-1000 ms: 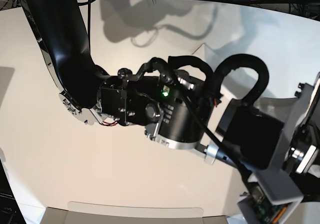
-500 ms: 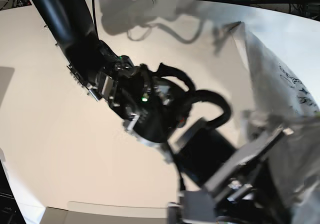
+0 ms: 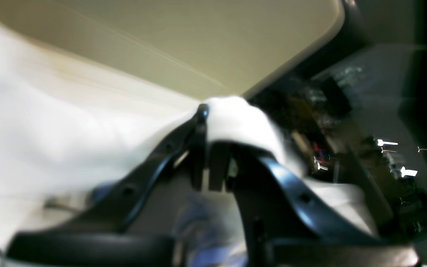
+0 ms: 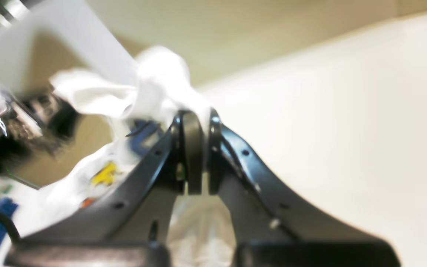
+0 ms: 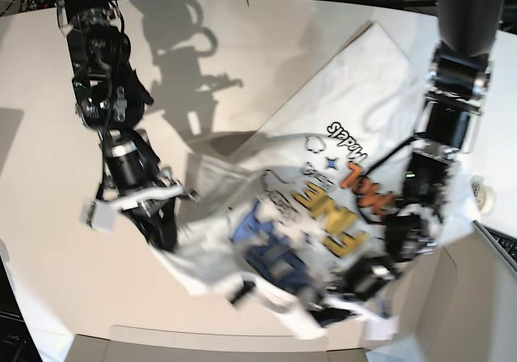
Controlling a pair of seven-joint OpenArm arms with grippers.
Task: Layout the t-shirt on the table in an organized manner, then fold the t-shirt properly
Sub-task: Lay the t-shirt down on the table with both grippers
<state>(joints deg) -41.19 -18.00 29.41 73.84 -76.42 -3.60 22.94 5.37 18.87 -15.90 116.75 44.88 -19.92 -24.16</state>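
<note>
Gripping the t-shirt [image 5: 323,176], both pincers stay clenched; yellow "FiNE" print shows.

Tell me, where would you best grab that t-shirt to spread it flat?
Probably at two edge spots far apart, coming in from the sides. The t-shirt hangs print-up and rumpled between both arms. The left gripper and right gripper are each shut on a bunched bit of its edge, so pulling them apart should stretch it over the table.
</note>
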